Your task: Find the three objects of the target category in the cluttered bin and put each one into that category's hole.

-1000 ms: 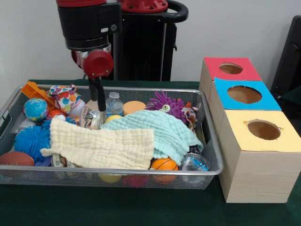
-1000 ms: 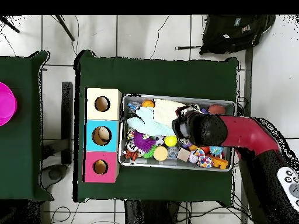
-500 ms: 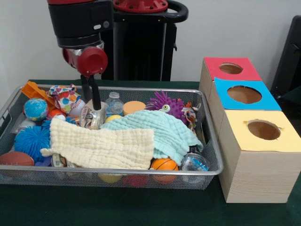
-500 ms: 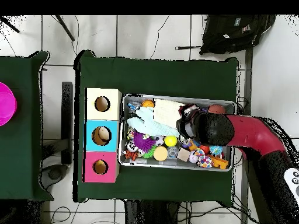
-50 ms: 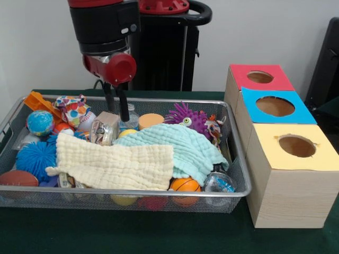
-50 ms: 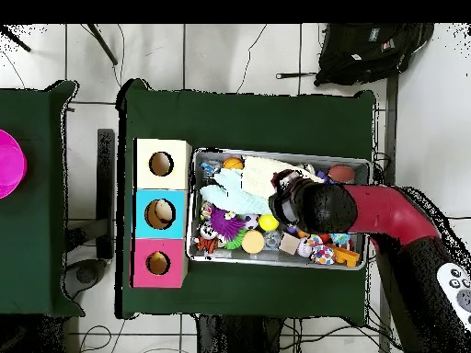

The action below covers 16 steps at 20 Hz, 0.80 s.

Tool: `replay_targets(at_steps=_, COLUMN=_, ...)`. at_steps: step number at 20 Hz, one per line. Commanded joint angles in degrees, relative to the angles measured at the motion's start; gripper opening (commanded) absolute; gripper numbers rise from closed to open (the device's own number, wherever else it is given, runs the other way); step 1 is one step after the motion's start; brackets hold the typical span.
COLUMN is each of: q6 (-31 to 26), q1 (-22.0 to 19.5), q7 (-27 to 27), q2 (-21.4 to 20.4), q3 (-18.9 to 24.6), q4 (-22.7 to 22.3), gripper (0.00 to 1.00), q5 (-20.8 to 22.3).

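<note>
Front view: the gripper (image 5: 117, 108) reaches into the far middle of the wire mesh bin (image 5: 237, 159), its two black fingers (image 5: 123, 106) parted and holding nothing. The fingertips are down beside a small clear bottle (image 5: 128, 117) and a tan block (image 5: 108, 117). In the bin, a cream cloth (image 5: 114, 166) and a mint cloth (image 5: 180, 145) cover the centre. A blue spiky ball (image 5: 34, 159) and a globe ball (image 5: 39, 123) lie at the left end, a purple spiky toy (image 5: 188, 117) near the far right, and a small basketball (image 5: 185, 185) at the near wall. Beside the bin stand three boxes with round holes: red box (image 5: 259, 78), blue box (image 5: 274, 107), yellow box (image 5: 294, 153).

Overhead view: the red arm (image 6: 386, 211) reaches over the bin (image 6: 281, 262), hiding the gripper. The boxes line the bin's left end on the green worktop (image 6: 248, 119).
</note>
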<state>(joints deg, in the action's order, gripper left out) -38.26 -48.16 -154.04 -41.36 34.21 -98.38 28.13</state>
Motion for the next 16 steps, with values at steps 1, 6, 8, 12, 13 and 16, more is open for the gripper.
replay_targets(at_steps=1, q6=3.8, q1=-2.5, q7=15.0, q2=3.5, q3=2.1, q4=-2.7, gripper=1.0, q5=5.3)
replay_targets(at_steps=6, q6=3.7, q1=-4.4, q7=15.8, q2=5.0, q3=2.9, q4=-2.2, gripper=1.0, q5=6.3)
replay_targets(at_steps=8, q6=4.2, q1=-5.0, q7=15.8, q2=5.4, q3=3.2, q4=-2.4, gripper=1.0, q5=6.9)
replay_targets(at_steps=12, q6=4.2, q1=-7.0, q7=16.6, q2=5.5, q3=4.0, q4=-2.9, gripper=1.0, q5=7.3)
replay_targets(at_steps=13, q6=4.1, q1=-7.6, q7=17.0, q2=5.7, q3=4.3, q4=-2.9, gripper=1.0, q5=7.5)
replay_targets(at_steps=16, q6=4.3, q1=-9.3, q7=17.9, q2=6.6, q3=4.8, q4=-2.9, gripper=1.0, q5=8.3)
